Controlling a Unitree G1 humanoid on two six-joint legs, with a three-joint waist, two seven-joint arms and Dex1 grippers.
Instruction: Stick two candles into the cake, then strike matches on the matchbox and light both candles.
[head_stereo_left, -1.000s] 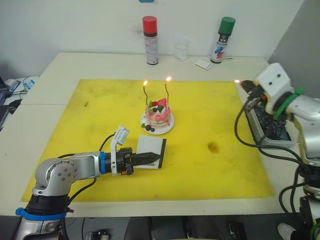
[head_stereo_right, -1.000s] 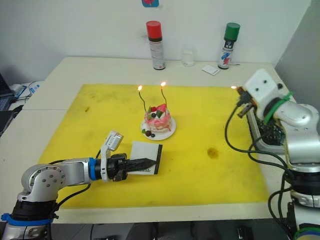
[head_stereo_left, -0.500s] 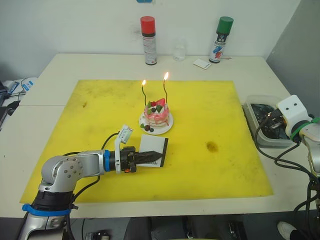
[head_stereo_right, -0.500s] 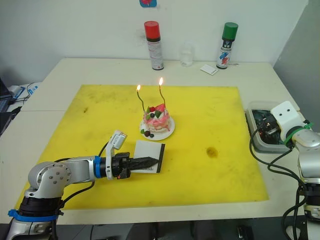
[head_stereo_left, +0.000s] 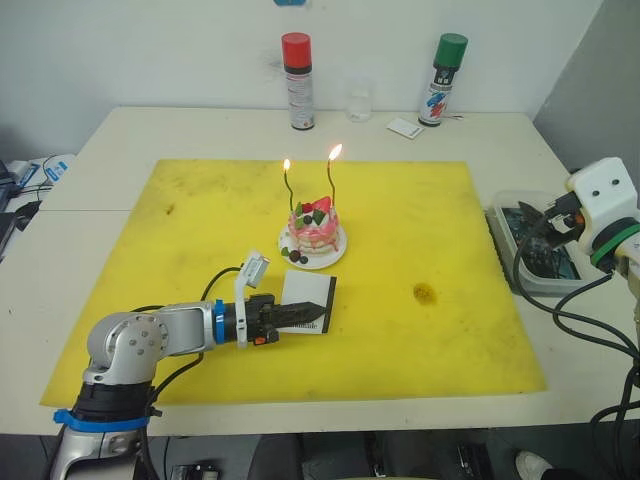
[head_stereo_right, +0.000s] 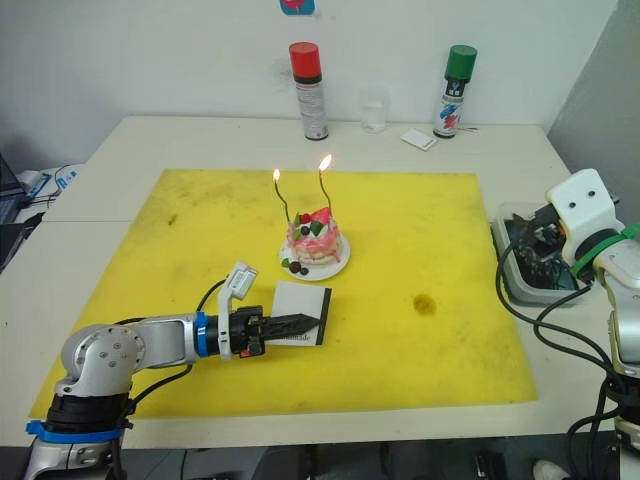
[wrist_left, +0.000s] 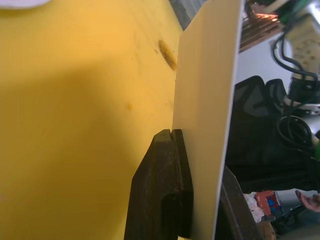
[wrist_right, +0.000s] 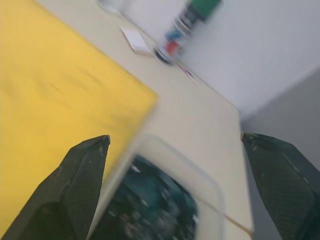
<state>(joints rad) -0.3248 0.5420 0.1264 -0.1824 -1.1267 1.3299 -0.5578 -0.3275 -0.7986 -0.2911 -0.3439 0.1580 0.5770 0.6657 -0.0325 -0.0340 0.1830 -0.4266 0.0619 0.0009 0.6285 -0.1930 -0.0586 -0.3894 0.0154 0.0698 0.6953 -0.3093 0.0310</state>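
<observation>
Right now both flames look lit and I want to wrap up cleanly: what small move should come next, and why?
Probably open the left gripper and release the matchbox. Both candles burn in the cake, and the right gripper hangs open over the clear bin, so striking seems finished.

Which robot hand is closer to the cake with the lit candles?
The left. The left gripper holds the matchbox, just in front of the cake. The right gripper is far off at the table's right edge, open over a clear tray.
</observation>
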